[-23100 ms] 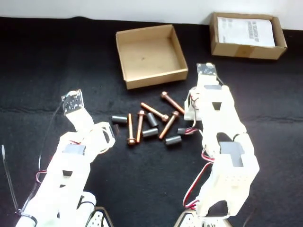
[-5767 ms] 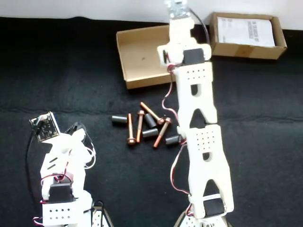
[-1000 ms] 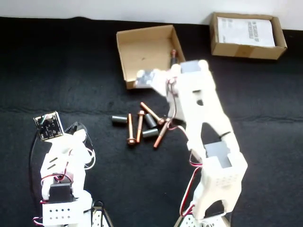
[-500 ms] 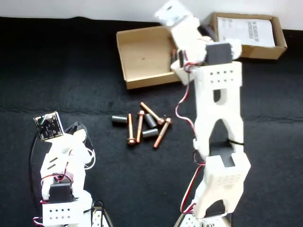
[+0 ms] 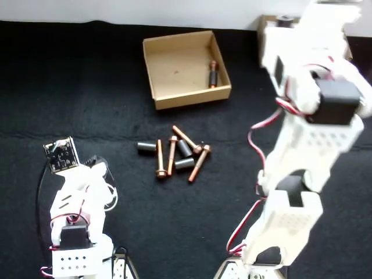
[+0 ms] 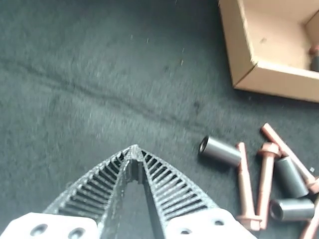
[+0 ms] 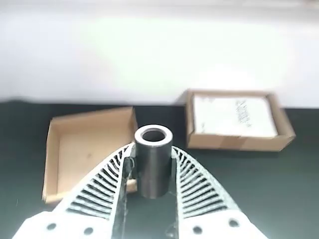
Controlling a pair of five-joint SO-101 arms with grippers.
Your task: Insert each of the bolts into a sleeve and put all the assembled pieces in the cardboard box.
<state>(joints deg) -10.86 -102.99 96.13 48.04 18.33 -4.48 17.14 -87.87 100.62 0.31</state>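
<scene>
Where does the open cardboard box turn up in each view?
High view: cardboard box at upper centre, beyond the loose bolts.
Left wrist view: box corner beyond those bolts.
Right wrist view: box behind the held sleeve.
Shared landmark: black mat under it.

bare cloth (image 5: pixel 87 87) around bolt cluster (image 5: pixel 172 155), cardboard box (image 5: pixel 174 64) floor mostly free

Your right arm (image 5: pixel 314 116) is now up off the cardboard box (image 5: pixel 174 99), at the upper right of the high view, and the right gripper (image 7: pixel 152 148) now clasps a sleeve (image 7: pixel 152 169). A sleeved bolt (image 5: pixel 213 74) now lies at the box's right side.
</scene>
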